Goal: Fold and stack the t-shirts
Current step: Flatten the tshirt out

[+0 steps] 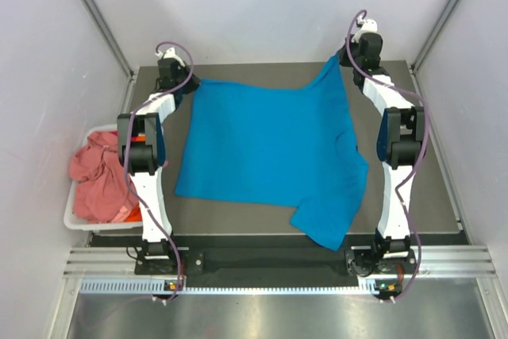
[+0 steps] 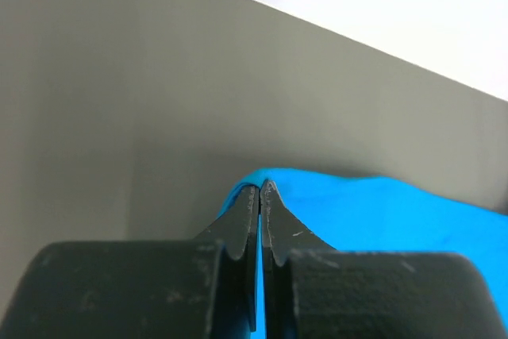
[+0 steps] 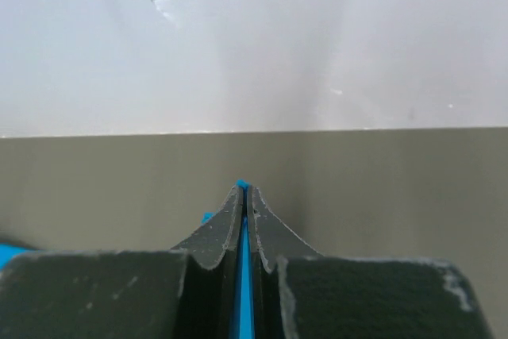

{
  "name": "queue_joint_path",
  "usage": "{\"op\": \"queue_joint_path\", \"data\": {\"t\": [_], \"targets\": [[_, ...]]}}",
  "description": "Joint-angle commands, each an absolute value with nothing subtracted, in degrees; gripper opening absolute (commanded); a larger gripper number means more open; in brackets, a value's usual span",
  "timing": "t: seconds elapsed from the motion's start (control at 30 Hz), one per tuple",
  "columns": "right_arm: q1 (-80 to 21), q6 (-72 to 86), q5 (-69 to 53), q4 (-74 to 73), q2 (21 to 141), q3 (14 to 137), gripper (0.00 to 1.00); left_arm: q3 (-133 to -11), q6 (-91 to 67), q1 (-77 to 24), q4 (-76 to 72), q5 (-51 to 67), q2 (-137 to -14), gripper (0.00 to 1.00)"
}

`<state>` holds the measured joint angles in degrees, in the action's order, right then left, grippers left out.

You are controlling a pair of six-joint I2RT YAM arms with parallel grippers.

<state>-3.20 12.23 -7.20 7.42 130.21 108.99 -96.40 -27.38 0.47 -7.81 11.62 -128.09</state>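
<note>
A turquoise-blue t-shirt [image 1: 266, 148] lies spread over the grey table, one sleeve hanging toward the front edge at the right. My left gripper [image 1: 193, 82] is shut on its far left corner; the blue cloth [image 2: 381, 212] shows between and beyond the closed jaws [image 2: 260, 188]. My right gripper [image 1: 340, 59] is shut on the far right corner, lifted a little off the table; a thin blue strip of shirt [image 3: 244, 275] sits between the closed jaws [image 3: 243, 188]. Salmon-pink t-shirts [image 1: 99, 176] are heaped in the basket, with a bit of orange cloth [image 1: 131, 213] under them.
A white plastic basket [image 1: 79, 224] stands on the table at its left edge beside the left arm. The grey table [image 1: 432, 196] ends at white walls behind and to both sides. A metal rail [image 1: 270, 260] runs along the near edge.
</note>
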Motion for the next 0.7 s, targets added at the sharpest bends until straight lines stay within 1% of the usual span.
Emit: {"op": "queue_joint_path", "data": {"t": [0.0, 0.03, 0.07, 0.13, 0.17, 0.27, 0.37, 0.47, 0.57, 0.63, 0.67], "targets": [[-2.99, 12.31, -6.77, 8.09, 130.87, 116.0, 0.0, -99.84, -27.86, 2.63, -12.04, 14.41, -127.88, 0.0], [-2.9, 11.7, -6.07, 7.22, 130.17, 116.71, 0.0, -99.58, -28.21, 2.9, -11.78, 15.11, -127.53, 0.0], [-2.9, 11.6, -2.85, 7.12, 127.64, 116.11, 0.0, -99.15, -28.21, 3.16, -11.86, 15.47, -127.01, 0.0], [-2.9, 10.9, -0.27, 7.29, 124.12, 112.34, 0.0, -96.78, -28.13, 3.25, -11.95, 15.03, -124.03, 0.0], [-2.81, 10.29, 2.26, 7.38, 120.1, 110.85, 0.0, -95.9, -28.21, 3.43, -11.87, 14.59, -122.71, 0.0], [-2.81, 7.39, 4.12, 4.85, 112.45, 107.84, 0.0, -92.64, -29.09, 3.34, -12.22, 14.76, -116.12, 0.0], [-2.72, 4.23, 5.62, 0.71, 106.89, 108.72, 0.0, -91.93, -30.41, 3.43, -10.03, 15.03, -108.21, 0.0], [-2.55, 1.15, 7.55, -2.72, 97.68, 109.34, 0.0, -92.11, -32.34, 3.25, -8.1, 16.17, -97.6, 0.0], [-2.11, 0.44, 9.84, -5.7, 90.47, 109.34, 0.0, -91.94, -34.1, 3.16, -6.33, 16.7, -90.99, 0.0], [-2.02, -1.14, 11.33, -8.42, 86.5, 108.9, 0.0, -90.71, -35.15, 3.25, -5.01, 16.52, -83.96, 0.0], [-2.11, -0.97, 11.42, -9.22, 82.13, 108.29, 0.0, -90.09, -35.42, 3.25, -4.92, 16.26, -81.5, 0.0]]}}
